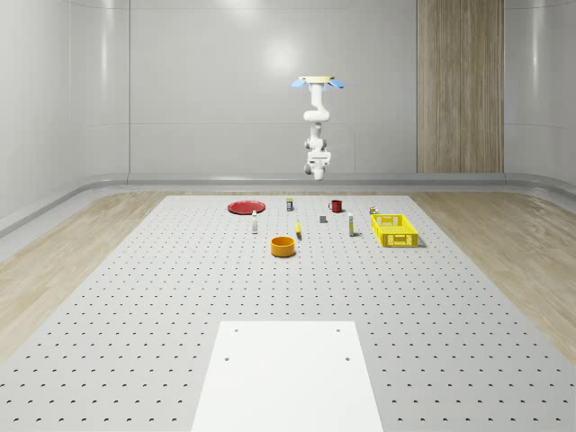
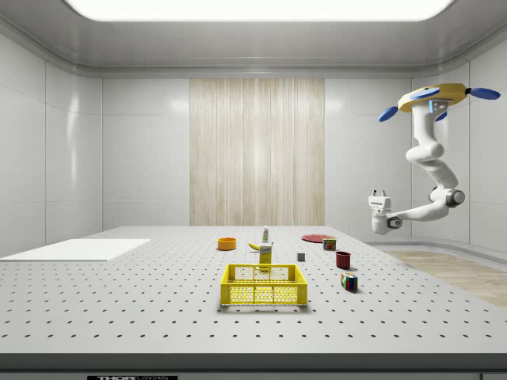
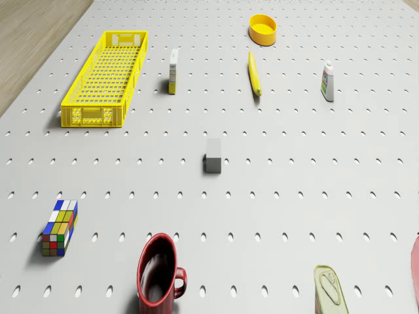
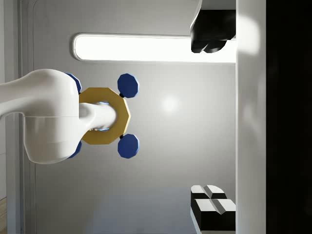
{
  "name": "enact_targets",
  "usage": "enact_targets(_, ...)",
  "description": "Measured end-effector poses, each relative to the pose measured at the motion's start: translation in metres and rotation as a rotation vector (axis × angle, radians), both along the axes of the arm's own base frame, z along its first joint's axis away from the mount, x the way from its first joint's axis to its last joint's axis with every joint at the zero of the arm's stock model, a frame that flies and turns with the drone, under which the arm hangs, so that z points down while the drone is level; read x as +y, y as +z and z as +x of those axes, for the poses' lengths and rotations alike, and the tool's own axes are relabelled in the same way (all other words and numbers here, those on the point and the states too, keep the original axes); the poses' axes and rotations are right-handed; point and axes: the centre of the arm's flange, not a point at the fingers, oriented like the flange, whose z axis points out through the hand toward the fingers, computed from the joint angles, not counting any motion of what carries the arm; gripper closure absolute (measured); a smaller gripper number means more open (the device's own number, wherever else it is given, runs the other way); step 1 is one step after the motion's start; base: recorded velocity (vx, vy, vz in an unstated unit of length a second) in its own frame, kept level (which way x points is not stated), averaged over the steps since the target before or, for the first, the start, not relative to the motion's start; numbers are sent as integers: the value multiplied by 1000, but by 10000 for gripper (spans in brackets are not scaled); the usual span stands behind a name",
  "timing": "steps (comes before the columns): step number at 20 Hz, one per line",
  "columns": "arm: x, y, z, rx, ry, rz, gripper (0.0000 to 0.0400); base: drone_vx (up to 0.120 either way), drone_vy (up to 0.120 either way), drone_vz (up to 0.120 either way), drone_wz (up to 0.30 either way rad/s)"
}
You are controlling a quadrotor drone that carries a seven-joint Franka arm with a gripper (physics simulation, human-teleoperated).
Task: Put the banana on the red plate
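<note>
**Drone high at far end, gripper up and empty, banana well below on table**

Drone point(image 2: 434, 99) hovers high over the far edge of the table point(image 1: 135, 297), beyond the mug point(image 1: 336, 206) in whole-scene view. Arm folded under it; gripper point(image 2: 379, 195) points upward in side view, wrist cam looks back up at drone body and ceiling light. Fingers point(image 4: 212, 204) stand wide apart, nothing between them, touching nothing.

Banana point(image 3: 254, 73) lies flat on table, well apart from gripper: far below and toward the near side of the table from the drone. In drone view its long axis runs roughly away from the drone, slightly slanted; orange bowl point(image 3: 262, 29) just past its far end, white bottle point(image 3: 328, 81) to one side, small carton point(image 3: 173, 70) on the other. Gray cube point(image 3: 213, 156) sits between drone and banana.

Red plate point(image 1: 246, 207) at far part of table, toward whole-scene view's left of banana point(image 1: 298, 229), apart from it.

Judgement: approach not begun; gripper needs flipping down, then a descent w/ jaws across banana's short width.
</note>
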Motion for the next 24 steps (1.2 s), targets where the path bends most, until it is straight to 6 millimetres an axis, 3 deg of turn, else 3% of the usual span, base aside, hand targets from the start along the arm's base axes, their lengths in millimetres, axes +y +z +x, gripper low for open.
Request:
enact_targets(4,1,0,0,-3,0,-12,0,120,-110,0,0)
enact_targets(11,7,0,-1,-8,-2,-66,0,120,0,0,0)
enact_targets(15,14,-1,-1,-11,-3,-142,0,0,-120,0,0)
enact_targets(20,33,-6,-1,-15,-8,-344,0,0,-120,0,0)
enact_targets(24,61,-23,-1,-16,-17,-669,0,0,-120,0,0)
